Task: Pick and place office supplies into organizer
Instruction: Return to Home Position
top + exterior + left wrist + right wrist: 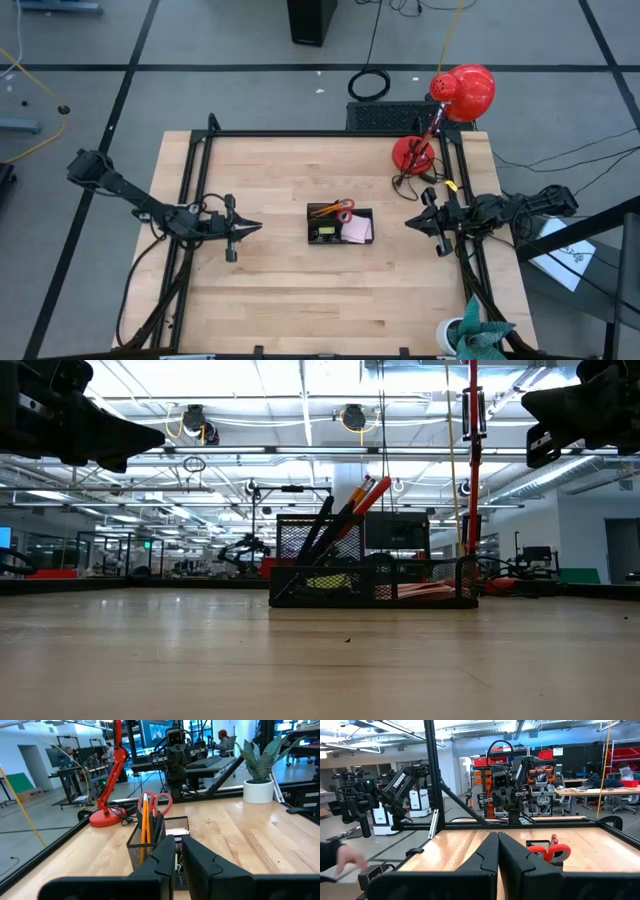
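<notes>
Organizer (310, 232): black mesh tray, mid-surface, between the two arms, apart from both.
Left hand (250, 228): fingers closed together, empty, pointing at the tray.
Contents: orange pencils (325, 210) and red-handled scissors (345, 206) leaning in the tall section; pink sticky-note pad (357, 230) flat in the right compartment.
Right hand (410, 222): closed, empty.
Step, as judged: loading done, arms parked. The next moment calls for holding still, clear of the tray, with no grasp.
Binder clip: not made out.

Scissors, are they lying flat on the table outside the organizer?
No, the red-handled scissors stand inside the organizer, handles up beside the pencils.
</notes>
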`<state>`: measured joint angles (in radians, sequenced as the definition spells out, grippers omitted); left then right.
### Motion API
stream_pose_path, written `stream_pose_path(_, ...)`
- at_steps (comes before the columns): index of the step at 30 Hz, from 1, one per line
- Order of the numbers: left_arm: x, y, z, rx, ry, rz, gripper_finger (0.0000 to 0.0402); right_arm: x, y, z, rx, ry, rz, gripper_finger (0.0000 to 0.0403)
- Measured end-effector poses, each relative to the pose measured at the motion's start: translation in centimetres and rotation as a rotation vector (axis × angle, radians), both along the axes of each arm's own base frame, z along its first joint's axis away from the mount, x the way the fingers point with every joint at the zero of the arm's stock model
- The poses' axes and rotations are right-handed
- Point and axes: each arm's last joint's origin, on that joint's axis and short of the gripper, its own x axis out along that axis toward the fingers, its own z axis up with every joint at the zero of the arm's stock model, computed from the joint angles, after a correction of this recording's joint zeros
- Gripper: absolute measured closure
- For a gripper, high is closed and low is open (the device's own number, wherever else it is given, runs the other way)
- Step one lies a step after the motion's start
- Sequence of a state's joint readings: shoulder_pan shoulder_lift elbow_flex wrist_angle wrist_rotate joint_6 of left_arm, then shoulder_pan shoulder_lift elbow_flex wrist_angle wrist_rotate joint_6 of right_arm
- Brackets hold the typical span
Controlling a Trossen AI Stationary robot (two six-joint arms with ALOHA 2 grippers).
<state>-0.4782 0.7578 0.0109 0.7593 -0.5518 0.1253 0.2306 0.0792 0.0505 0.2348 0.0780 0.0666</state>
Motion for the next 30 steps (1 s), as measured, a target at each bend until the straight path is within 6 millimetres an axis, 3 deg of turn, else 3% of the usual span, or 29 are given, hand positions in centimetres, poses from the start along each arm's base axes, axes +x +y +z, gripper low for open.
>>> stream_pose_path(30, 0.00, -0.01, 0.00, 0.000, 0.000, 0.000, 0.0355, 0.00, 0.00, 0.00, 0.000, 0.000, 0.000, 0.0403)
